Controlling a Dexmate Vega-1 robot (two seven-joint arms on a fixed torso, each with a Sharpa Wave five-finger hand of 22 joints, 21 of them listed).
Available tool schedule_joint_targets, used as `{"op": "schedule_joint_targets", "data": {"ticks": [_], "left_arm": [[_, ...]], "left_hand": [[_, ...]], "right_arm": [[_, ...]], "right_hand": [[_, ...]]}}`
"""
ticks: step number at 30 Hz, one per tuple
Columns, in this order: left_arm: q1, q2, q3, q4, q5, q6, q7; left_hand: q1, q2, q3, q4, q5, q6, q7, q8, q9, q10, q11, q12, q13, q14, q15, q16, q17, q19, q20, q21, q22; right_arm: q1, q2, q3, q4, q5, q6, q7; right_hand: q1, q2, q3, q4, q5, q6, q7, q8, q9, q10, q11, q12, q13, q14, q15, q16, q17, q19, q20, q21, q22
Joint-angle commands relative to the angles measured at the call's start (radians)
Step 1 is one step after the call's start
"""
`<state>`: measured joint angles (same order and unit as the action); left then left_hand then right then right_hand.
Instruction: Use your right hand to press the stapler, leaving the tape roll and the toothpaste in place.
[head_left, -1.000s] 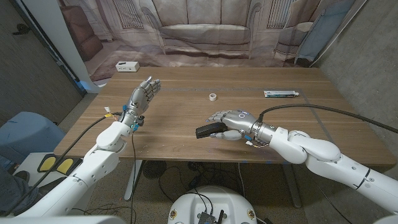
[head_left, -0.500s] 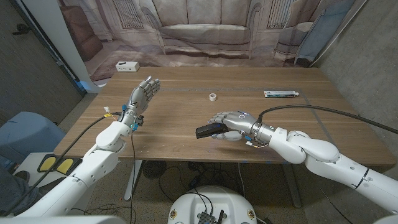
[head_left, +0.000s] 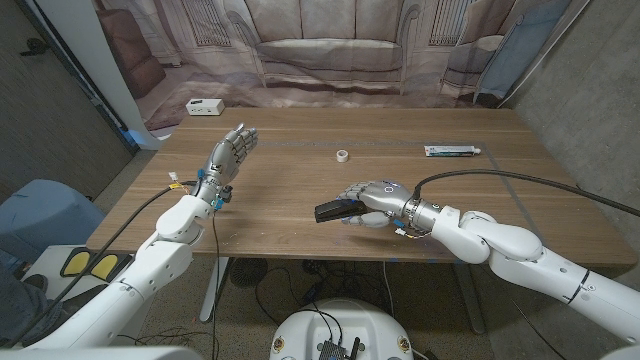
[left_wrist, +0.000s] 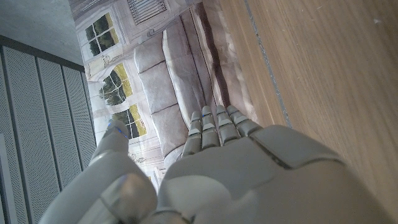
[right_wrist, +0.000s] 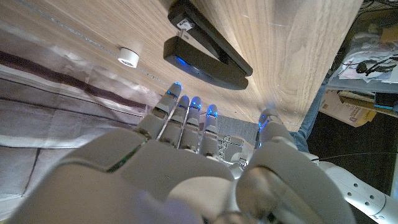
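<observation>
1. Head view: my right hand (head_left: 375, 196) sits over the rear of the black stapler (head_left: 335, 210) near the table's (head_left: 290, 180) front edge, fingers arched, gripping nothing that I can make out. If I push off-centre, I judge the stapler may skid forward or tip. The tape roll (head_left: 342, 155) and toothpaste (head_left: 452, 151) lie well apart, so a sideways sweep is the only threat to them.
2. Left wrist view: my left hand (left_wrist: 249, 168) is held up off the wood, fingers straight and together, holding nothing. It should not interfere.
3. Right wrist view: my fingertips (right_wrist: 180, 102) hover just short of the stapler (right_wrist: 205, 50), whose arm is raised; a press landing on the hinge end may not close it.
</observation>
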<state>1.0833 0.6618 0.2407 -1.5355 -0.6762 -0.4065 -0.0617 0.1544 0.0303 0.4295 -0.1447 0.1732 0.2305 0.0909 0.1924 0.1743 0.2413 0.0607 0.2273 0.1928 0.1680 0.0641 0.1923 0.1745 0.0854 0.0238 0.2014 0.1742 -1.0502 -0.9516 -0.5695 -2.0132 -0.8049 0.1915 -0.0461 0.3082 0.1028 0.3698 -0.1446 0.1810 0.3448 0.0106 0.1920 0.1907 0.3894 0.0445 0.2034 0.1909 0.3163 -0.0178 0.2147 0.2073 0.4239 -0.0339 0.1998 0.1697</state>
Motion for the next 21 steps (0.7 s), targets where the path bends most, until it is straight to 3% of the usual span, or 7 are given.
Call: {"op": "schedule_joint_targets", "data": {"ticks": [1,21], "left_arm": [[-0.003,-0.003,0.002,0.005,0.000,0.002,0.005],[-0.007,-0.002,0.006,0.004,0.003,0.003,0.003]], "left_hand": [[0.008,0.002,0.007,0.003,0.000,0.006,0.001,-0.002,0.006,0.010,-0.003,-0.004,0.005,0.010,0.002,-0.002,0.004,0.003,0.011,-0.001,0.006],[0.008,0.002,0.007,0.003,0.000,0.008,-0.001,-0.003,0.006,0.008,-0.015,-0.007,0.005,0.013,-0.001,-0.002,0.004,0.000,0.016,-0.002,0.006]], "right_arm": [[0.005,0.001,-0.011,0.013,0.006,-0.004,-0.003],[0.000,0.003,-0.027,0.032,0.008,-0.014,-0.017]], "right_hand": [[-0.005,-0.004,0.000,0.002,-0.002,0.009,-0.004,0.005,0.002,0.009,-0.001,0.006,0.003,0.012,-0.001,0.005,0.005,0.013,0.002,0.004,0.002],[-0.007,-0.005,0.000,0.003,-0.002,0.020,-0.004,0.009,0.002,0.019,-0.004,0.007,0.002,0.019,-0.002,0.006,0.005,0.020,0.004,0.004,0.002]]}}
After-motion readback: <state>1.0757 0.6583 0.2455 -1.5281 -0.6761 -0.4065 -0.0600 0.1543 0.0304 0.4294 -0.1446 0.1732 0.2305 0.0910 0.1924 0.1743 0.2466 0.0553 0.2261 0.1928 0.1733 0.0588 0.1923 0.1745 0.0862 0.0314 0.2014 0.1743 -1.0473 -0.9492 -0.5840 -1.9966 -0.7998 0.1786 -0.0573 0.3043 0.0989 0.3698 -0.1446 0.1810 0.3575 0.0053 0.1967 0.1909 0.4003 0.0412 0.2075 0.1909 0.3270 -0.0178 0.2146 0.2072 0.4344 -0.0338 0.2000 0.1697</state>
